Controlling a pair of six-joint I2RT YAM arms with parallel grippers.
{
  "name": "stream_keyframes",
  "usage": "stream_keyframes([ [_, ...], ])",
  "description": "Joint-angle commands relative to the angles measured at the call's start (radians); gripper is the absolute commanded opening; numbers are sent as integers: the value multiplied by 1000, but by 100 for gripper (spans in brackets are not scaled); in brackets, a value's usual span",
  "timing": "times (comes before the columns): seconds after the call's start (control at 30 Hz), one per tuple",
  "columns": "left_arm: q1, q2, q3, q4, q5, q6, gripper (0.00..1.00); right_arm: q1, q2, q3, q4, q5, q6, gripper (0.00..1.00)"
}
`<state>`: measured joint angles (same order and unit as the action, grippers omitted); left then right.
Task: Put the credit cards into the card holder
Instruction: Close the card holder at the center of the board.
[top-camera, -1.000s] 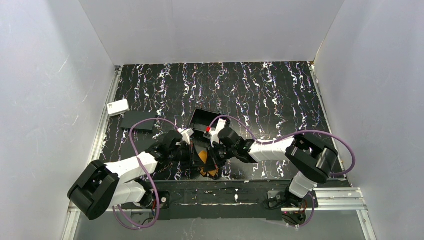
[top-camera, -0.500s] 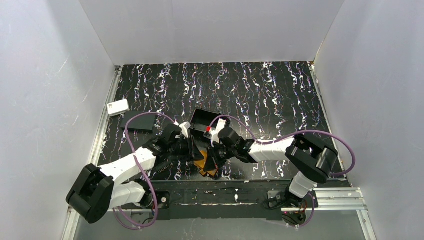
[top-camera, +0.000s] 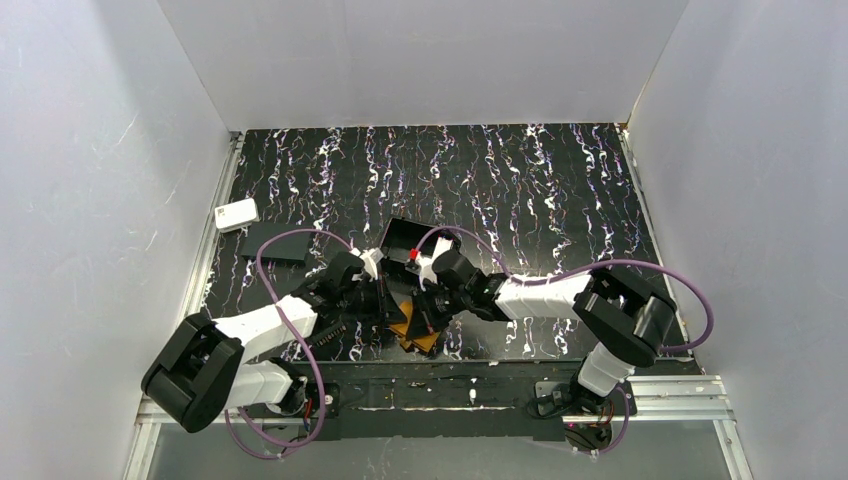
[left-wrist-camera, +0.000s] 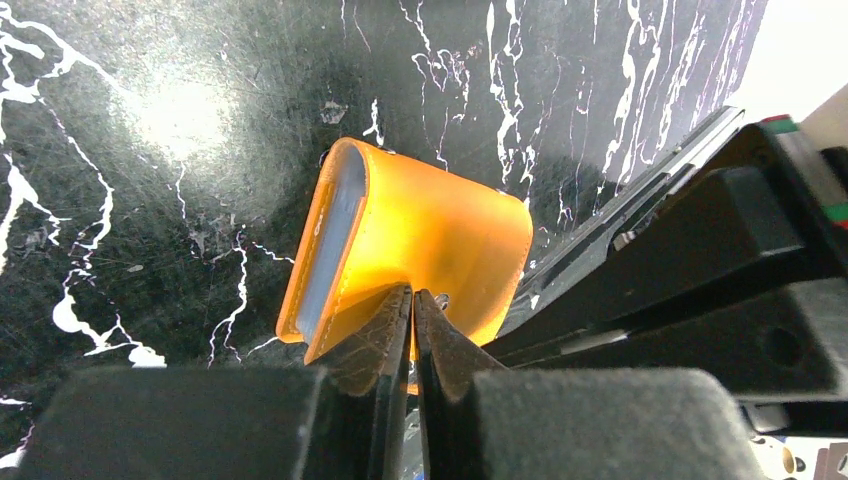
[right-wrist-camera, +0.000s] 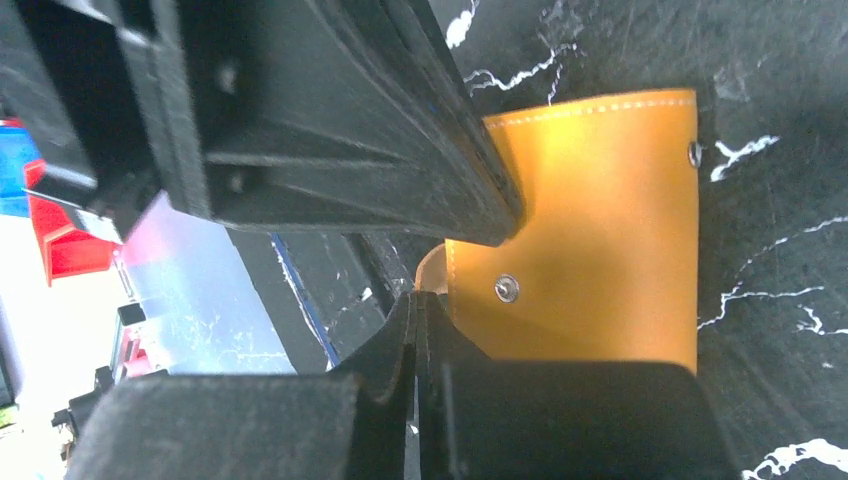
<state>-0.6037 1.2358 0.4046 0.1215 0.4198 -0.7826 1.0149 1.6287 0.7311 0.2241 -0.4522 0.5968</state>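
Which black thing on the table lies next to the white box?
The flat black rectangle, at the left edge; the open black tray sits mid-table.

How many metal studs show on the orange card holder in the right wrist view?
2. One stud sits near the card holder's left edge; the other stud by its upper right corner. More may be hidden.

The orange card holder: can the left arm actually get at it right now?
It seems so: the left gripper has its tips on the card holder at its near edge, nothing between them, though the right gripper crowds in alongside.
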Motion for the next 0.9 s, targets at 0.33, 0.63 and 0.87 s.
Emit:
stream_keyframes([
  [0.33, -2, 23, -64, -143, -69, 70, 2, 17, -96, 190, -283, 199, -166, 1],
  [0.63, -2, 25, -73, -148, -69, 69, 1, 17, -86, 199, -306, 261, -178, 1],
  [0.87, -2, 23, -78, -149, -68, 66, 1, 26, -76, 216, -306, 296, -216, 1],
])
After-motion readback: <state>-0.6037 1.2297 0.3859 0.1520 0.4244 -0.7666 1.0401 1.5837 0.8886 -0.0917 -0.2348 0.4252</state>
